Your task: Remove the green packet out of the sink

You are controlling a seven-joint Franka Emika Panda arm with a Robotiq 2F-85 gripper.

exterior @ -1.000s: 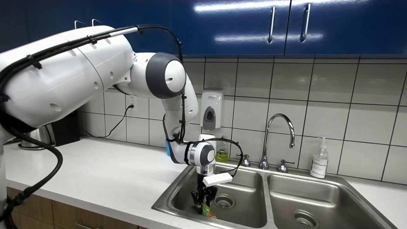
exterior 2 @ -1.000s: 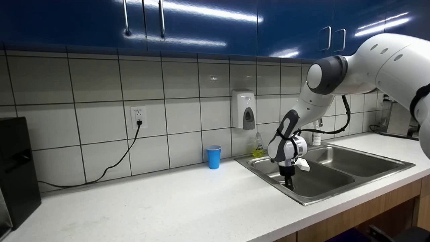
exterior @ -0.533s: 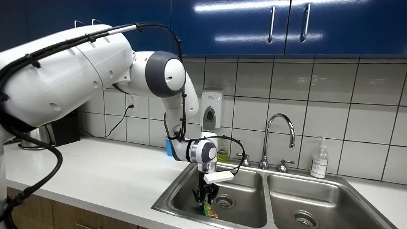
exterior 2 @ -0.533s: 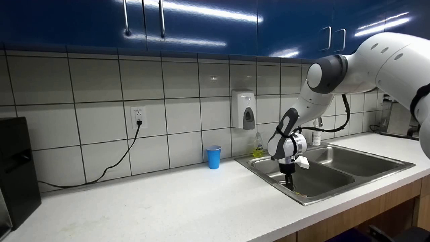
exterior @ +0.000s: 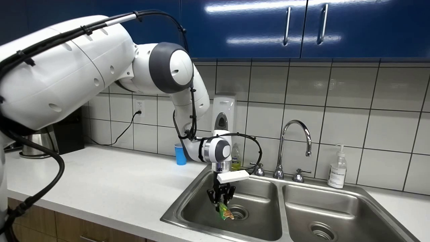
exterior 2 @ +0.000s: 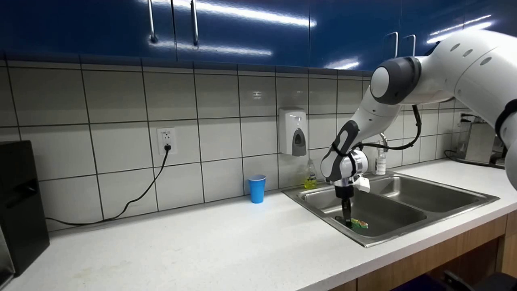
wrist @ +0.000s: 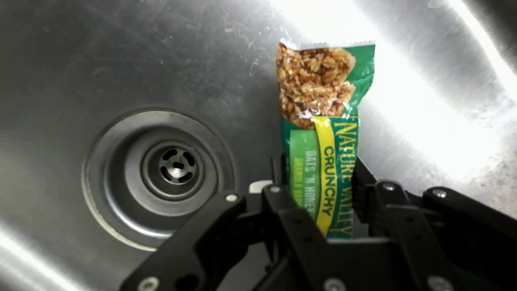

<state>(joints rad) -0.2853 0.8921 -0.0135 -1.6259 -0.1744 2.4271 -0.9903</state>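
Wrist view: gripper (wrist: 320, 171) closed on the packet (wrist: 323, 129), drain (wrist: 169, 173) toward nine o'clock; grasp seems done, lifting clear of the sink (wrist: 214, 56) remains.

Packet (wrist: 319, 121) in claw (exterior: 222, 204); sink (exterior: 258, 223) below

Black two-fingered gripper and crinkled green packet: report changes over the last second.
The black two-fingered gripper has risen, lifting the crinkled green packet with it; no release shows. The stainless steel double-basin sink is beneath. Unmoved: the tapered blue cup and curved chrome faucet.
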